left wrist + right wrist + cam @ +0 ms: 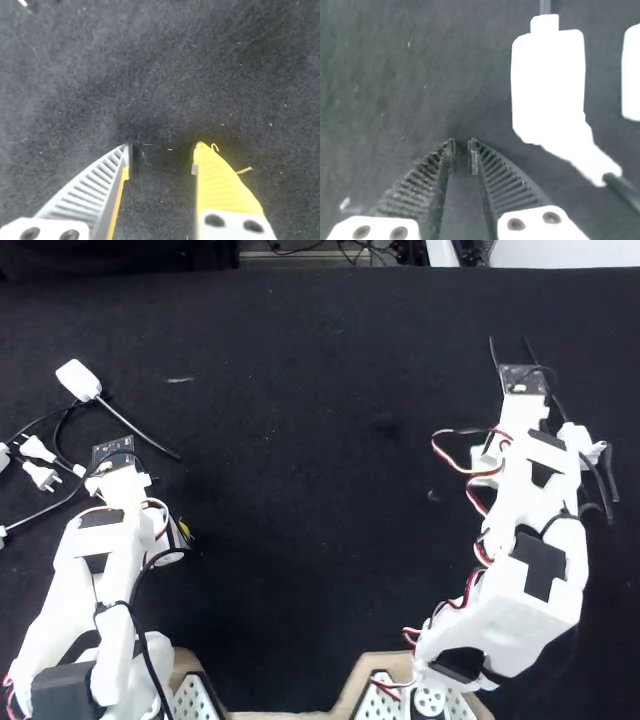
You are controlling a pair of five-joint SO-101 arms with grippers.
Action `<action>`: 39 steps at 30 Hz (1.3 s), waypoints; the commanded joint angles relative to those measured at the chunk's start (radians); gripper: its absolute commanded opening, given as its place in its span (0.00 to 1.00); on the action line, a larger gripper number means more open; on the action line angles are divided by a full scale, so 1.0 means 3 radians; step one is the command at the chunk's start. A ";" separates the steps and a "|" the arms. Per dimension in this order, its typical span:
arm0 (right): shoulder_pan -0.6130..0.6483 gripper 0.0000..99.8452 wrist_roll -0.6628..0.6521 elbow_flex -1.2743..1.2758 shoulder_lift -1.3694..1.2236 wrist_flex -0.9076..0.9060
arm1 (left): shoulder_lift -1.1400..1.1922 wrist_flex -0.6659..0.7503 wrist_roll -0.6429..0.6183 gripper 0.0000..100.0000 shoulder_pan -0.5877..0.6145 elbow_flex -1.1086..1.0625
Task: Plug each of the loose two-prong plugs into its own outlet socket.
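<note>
At the table's left edge, a white two-prong plug (37,449) and a second plug (43,476) lie loose on the black cloth (320,440), just beside each other. A white adapter block (78,380) sits farther out on its black cable (135,430). All three lie near the head of your left arm (98,550).

Your left gripper (161,150) hangs close over the cloth. Its grey finger (102,180) and yellow finger (220,185) are spread apart, with bare cloth between the tips and nothing held.

Across the table, your right arm (530,530) reaches forward among thin black leads (604,480). On your right gripper (461,145) the two black ribbed fingers (502,172) are drawn almost together, a slim gap left between them, pinching nothing.

Just beyond those tips and off to one side lies a white plastic block (547,85), tapering into a dark cord (622,187), clear of the fingers. You cannot tell whether it is a plug or a socket. Another white piece (632,75) lies beside it.
</note>
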State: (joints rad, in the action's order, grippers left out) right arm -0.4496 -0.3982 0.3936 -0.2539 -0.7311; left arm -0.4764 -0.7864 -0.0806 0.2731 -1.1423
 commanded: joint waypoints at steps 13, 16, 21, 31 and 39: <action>-0.0153 0.05 -0.0230 -0.0146 -0.0222 0.0639 | 0.0015 0.0092 -0.0015 0.20 0.0095 0.0090; -0.0194 0.05 -0.0230 -0.0146 -0.0243 0.0711 | 0.0015 0.0092 -0.0015 0.20 0.0095 0.0090; -0.0205 0.05 -0.0230 -0.0151 -0.0238 0.0706 | 0.0015 0.0092 -0.0015 0.20 0.0095 0.0090; -0.0261 0.05 -0.0235 -0.0243 -0.0238 0.0706 | 0.0015 0.0087 -0.0015 0.20 0.0095 0.0090; -0.0348 0.05 -0.0235 -0.0289 -0.0238 0.0696 | 0.0015 0.0087 -0.0015 0.20 0.0090 0.0090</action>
State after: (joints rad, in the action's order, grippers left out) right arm -0.5063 -0.4595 0.3705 -0.3307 -0.5531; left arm -0.4764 -0.7864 -0.0806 0.2731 -1.1423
